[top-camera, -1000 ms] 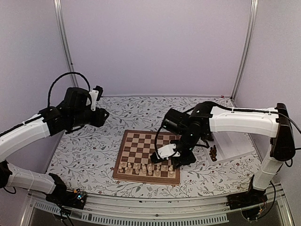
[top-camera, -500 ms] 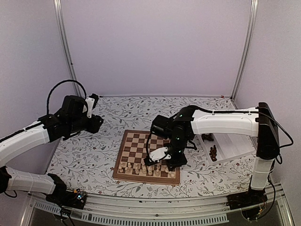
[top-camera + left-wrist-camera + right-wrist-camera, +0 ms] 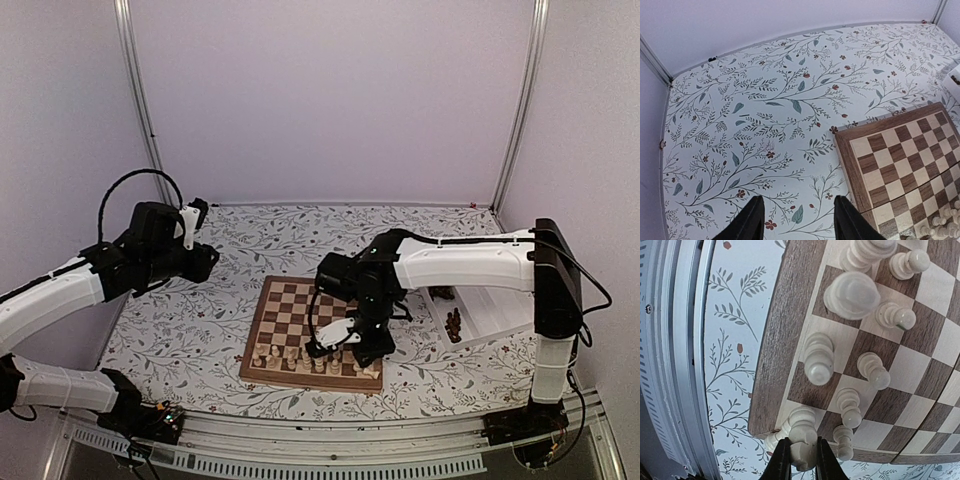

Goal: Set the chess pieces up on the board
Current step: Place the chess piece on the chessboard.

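Pale piece [image 3: 801, 432] in the rt gripper [image 3: 799, 460] has shifted left along the near edge of the board [image 3: 290, 305] vs a sec ago; it's pinched tight btwn the fingers by the near-right corner, just beside the other pale chess pieces [image 3: 292, 356], which stand in two rows along that edge. Board lies mid-table, w/ dark pieces [image 3: 455, 325] on the white tray [image 3: 500, 305] off its right edge. Left gripper [image 3: 797, 225] hangs open, nothing btwn its fingers, above the floral table [image 3: 765, 100] off the board's left edge.
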Robot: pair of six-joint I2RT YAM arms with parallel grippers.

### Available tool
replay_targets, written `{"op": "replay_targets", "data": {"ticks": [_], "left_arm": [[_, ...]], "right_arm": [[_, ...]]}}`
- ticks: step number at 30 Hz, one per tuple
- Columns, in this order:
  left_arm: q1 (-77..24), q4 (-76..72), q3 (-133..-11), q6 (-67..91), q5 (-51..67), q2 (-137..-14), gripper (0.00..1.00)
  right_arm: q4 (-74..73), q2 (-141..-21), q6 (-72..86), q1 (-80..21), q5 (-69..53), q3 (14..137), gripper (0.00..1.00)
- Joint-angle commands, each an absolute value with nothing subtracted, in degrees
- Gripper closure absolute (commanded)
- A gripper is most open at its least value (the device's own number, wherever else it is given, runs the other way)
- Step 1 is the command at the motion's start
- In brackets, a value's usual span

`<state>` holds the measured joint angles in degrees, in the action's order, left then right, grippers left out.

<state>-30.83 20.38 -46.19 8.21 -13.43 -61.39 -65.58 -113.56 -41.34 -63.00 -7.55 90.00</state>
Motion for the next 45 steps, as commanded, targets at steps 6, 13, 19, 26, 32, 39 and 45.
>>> {"op": "replay_targets", "data": {"ticks": [6, 13, 19, 26, 32, 39, 45], "left_arm": [[-29.53, 19.35, -45.97, 7.76, -11.95, -61.26, 0.52], [-29.44, 19.47, -46.08, 7.82, -11.34, -61.35, 0.52], [-29.37, 19.45, -46.12, 7.84, -10.85, -61.44, 0.52], [-29.27, 19.55, -46.1, 7.83, -10.34, -61.65, 0.52], [-29.18, 19.76, -46.19, 7.87, -9.99, -62.13, 0.52], [-29.09, 19.77, -46.23, 8.03, -9.42, -62.48, 0.52], [-29.09, 19.84, -46.23, 8.01, -9.11, -62.88, 0.52]], "right_arm": [[-66.18, -115.06, -40.43, -63.96, -8.02, 92.87, 0.97], [-66.21, -116.22, -40.34, -64.41, -7.9, 94.1, 0.96], [-65.89, -117.45, -40.26, -64.75, -7.04, 94.31, 0.94], [-65.4, -117.86, -40.25, -64.86, -7.28, 94.31, 0.89], [-64.5, -117.83, -39.99, -65.17, -7.7, 94.33, 0.8], [-64.01, -117.85, -39.38, -65.33, -7.72, 94.48, 0.73], [-64.4, -116.63, -39.07, -65.39, -7.42, 94.56, 0.69]]}}
